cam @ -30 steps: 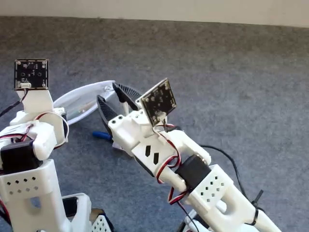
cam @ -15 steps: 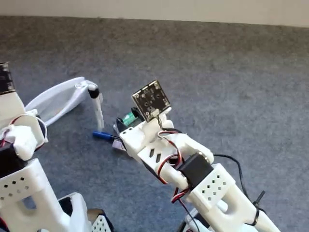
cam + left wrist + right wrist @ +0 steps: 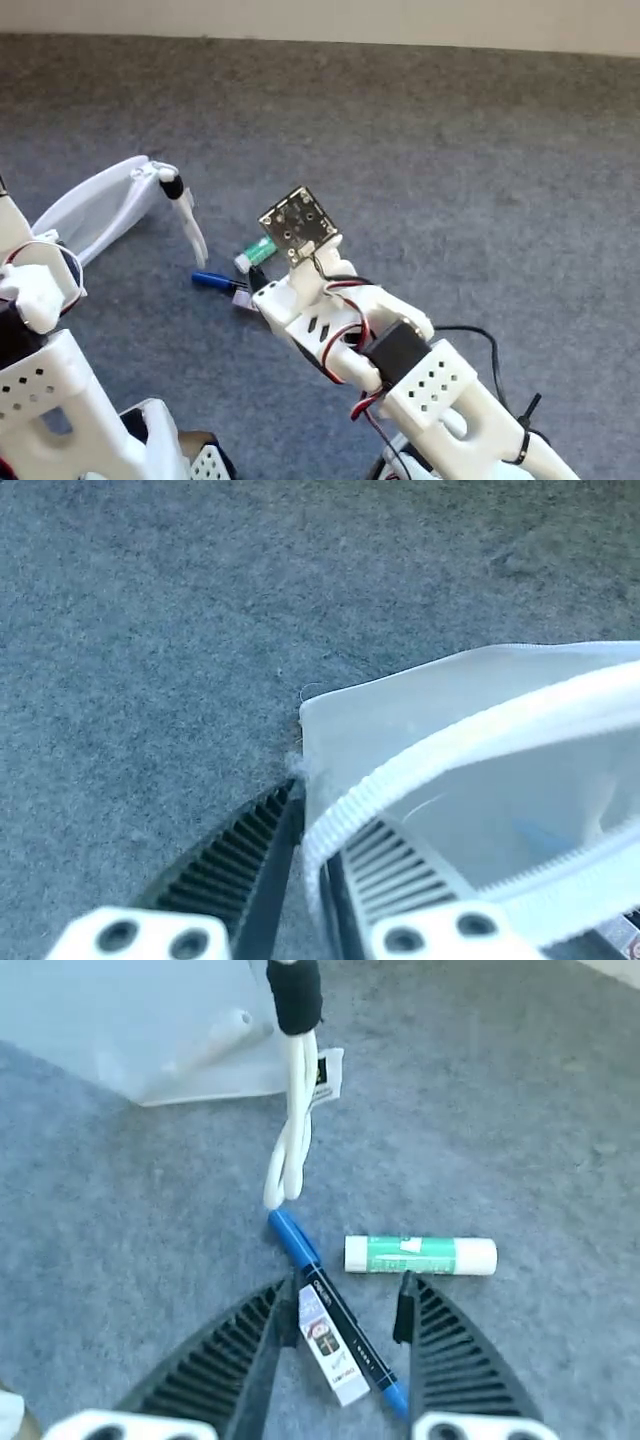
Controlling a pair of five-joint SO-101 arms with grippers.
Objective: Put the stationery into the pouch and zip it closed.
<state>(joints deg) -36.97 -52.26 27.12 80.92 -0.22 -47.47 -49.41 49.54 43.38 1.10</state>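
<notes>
- Your right gripper (image 3: 347,1298) is partly open and holds nothing; its jaws are over the carpet (image 3: 560,1110).
- The pen (image 3: 335,1312) lies on the carpet below those jaws, slantwise. You cannot tell if either jaw touches it.
- A small white block (image 3: 327,1348) lies against the pen, below the jaws.
- The glue stick (image 3: 420,1255) lies below and beyond the fingertips, apart from the pen.
- Farther ahead, the strap (image 3: 290,1150) hangs from the pouch (image 3: 150,1030), its end just beside the pen's blue cap.
- Your left gripper (image 3: 315,832) is clamped on the pouch's zip edge; beyond its jaws the mouth stands open.
</notes>
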